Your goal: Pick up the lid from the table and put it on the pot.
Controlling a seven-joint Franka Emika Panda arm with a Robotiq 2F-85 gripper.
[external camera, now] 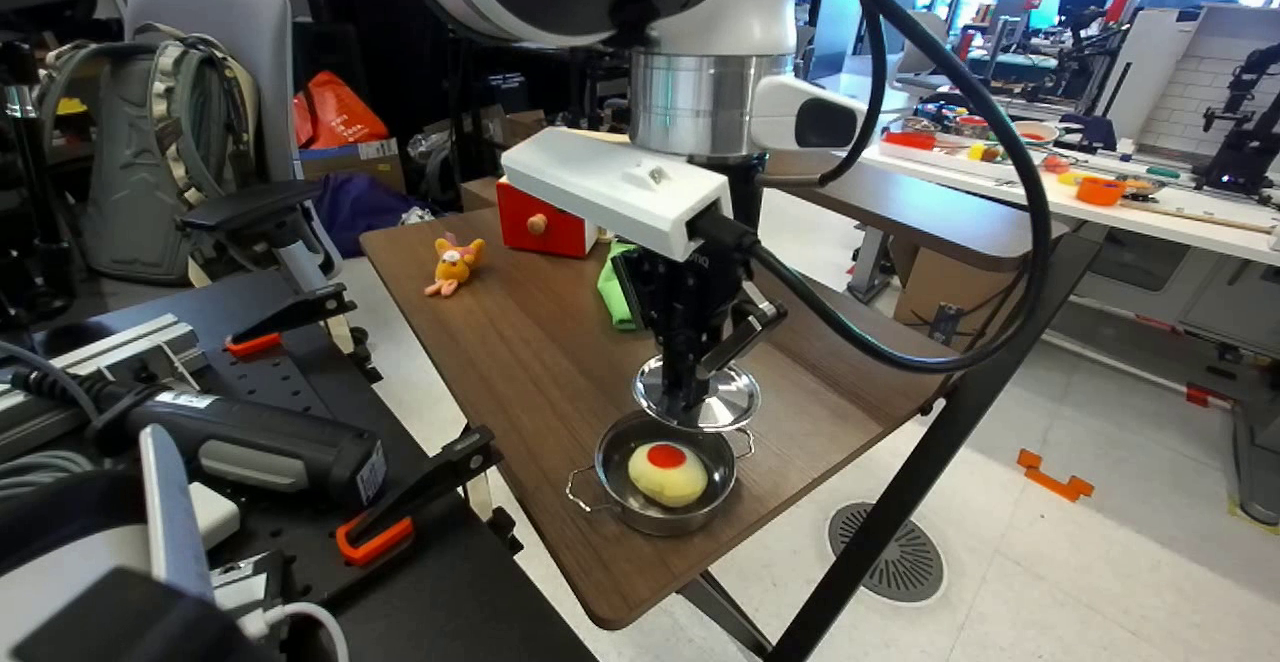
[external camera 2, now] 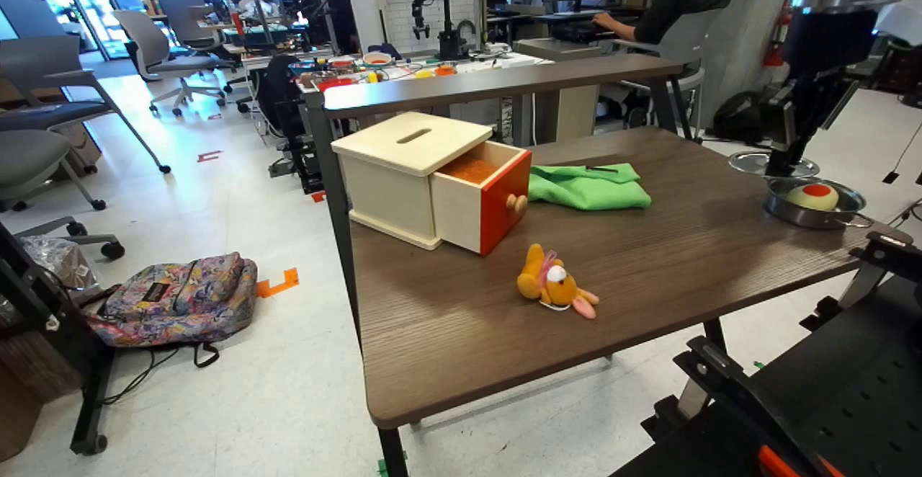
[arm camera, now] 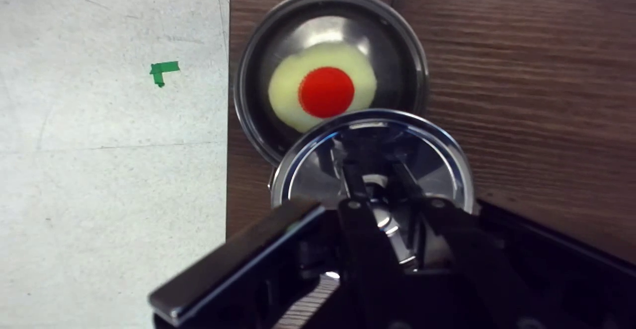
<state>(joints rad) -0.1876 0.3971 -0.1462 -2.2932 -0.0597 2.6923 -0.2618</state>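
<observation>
Your gripper [arm camera: 376, 176] pinches the lid [arm camera: 371, 142] at centre, overlapping the pot [arm camera: 395, 65] in wrist view. Red-centred yellow object [arm camera: 325, 89] inside pot.

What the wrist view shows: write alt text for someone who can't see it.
A black gripper holds a shiny round metal lid that overlaps, in view, the lower rim of a round metal pot. Inside the pot lies a pale yellow, red-centred oval object. Beneath is a dark brown wood-grain table, with light grey floor at left.
</observation>
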